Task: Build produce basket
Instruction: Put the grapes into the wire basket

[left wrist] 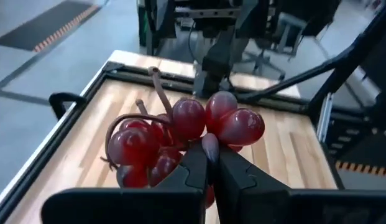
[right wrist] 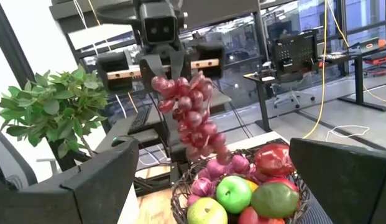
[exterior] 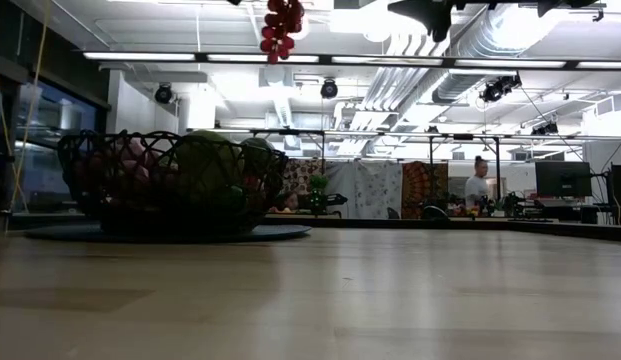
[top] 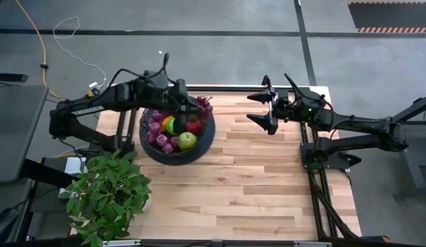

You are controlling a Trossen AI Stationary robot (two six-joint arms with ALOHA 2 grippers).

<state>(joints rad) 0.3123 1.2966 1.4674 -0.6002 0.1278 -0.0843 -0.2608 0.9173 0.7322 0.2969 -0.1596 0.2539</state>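
The left claw (left wrist: 211, 163) is closed tight on the stem end of a dark red grape bunch (right wrist: 191, 112), its two fingers pinched together with almost no gap between them. In the right wrist view the bunch hangs straight down from that claw, long axis vertical, its lowest grapes just above the fruit already piled below. The basket (top: 199, 147) sits directly beneath the left claw, at the left end of the surface (top: 267, 185), and holds several purple onion-like bulbs (top: 158, 134), green apples (top: 187, 140), a red fruit (top: 193, 126) and an orange-yellow piece (top: 168, 124).

The relation that matters is vertical: the bunch lies below the claw and the basket below the bunch, slightly toward the claw's own arm side, since in the high view the grapes (top: 204, 104) show near the basket's far rim rather than over its middle. A release would probably want the claw drawn a little inward first, or the bunch may drape over the rim.

The right claw (top: 266, 105) waits well apart, wide open and empty, facing the basket. The left arm is plainly nearer. A potted plant (top: 106, 195) stands beside the basket.
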